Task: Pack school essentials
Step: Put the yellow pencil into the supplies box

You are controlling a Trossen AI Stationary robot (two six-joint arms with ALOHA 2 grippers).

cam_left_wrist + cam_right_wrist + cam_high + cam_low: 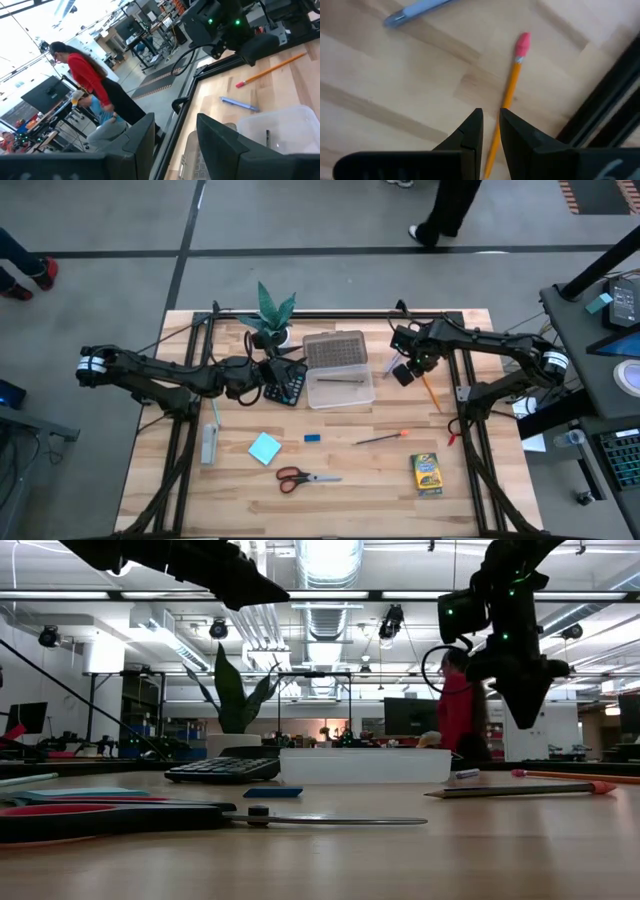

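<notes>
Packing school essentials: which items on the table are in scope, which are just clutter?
In scope: scissors, note pad, eraser, crayon box, orange pencil, blue pen, calculator.
Clutter: potted plant.

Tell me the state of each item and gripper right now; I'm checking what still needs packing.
clear box: open, one thin item inside
grey lid: open, lying behind the box
scissors: shut, flat on table
crayon box: closed, flat on table
orange pencil: lying loose on table
left gripper: open, empty
right gripper: nearly shut, empty, above the pencil
</notes>
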